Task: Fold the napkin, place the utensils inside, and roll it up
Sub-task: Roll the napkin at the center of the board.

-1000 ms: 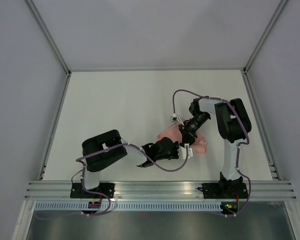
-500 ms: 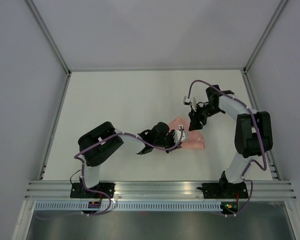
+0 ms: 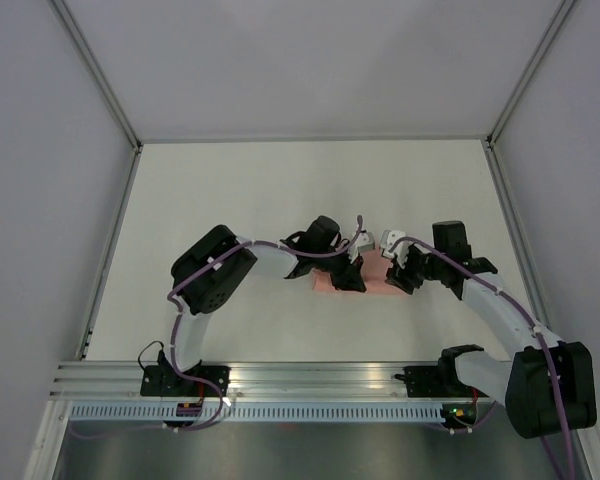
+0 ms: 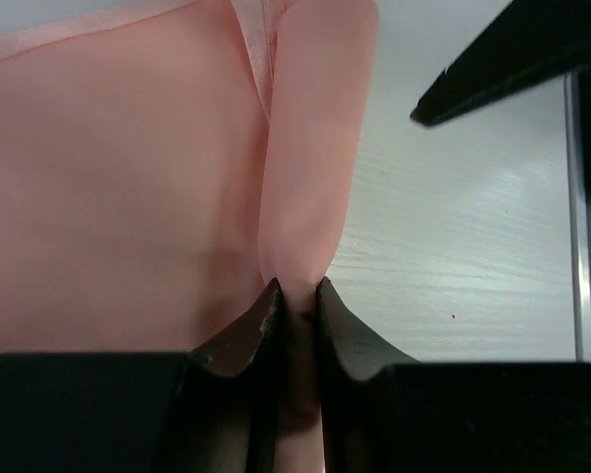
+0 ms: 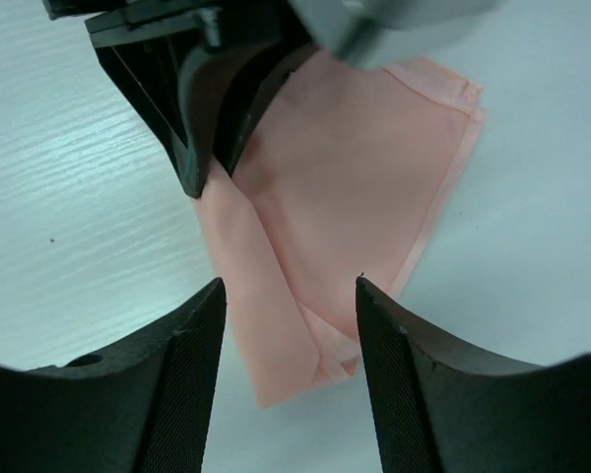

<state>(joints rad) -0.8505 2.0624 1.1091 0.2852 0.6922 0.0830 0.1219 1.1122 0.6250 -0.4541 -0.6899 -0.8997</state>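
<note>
The napkin (image 3: pixel 330 284) lies as a broad pink cloth, one edge folded over, near the table's middle. My left gripper (image 4: pixel 297 291) is shut on a rolled fold (image 4: pixel 310 148) along the cloth's edge, pinching it between both tips. From above, the left gripper (image 3: pixel 352 266) sits over the cloth. My right gripper (image 5: pixel 288 286) hovers open just over the napkin (image 5: pixel 355 197), above its folded corner, with nothing between its fingers; from above the right gripper (image 3: pixel 393 268) is at the cloth's right end. The utensils are hidden.
White table (image 3: pixel 230 200) with raised walls on the left, the far side and the right. A metal rail (image 3: pixel 310 378) runs along the near edge. The two grippers are close together over the cloth, and the left gripper (image 5: pixel 202 89) fills the top of the right wrist view.
The right gripper lifted near the napkin's right end and its jaws widened. The left gripper shifted farther from the rail, holding the cloth, which still lies broad, with a fold along one edge.
</note>
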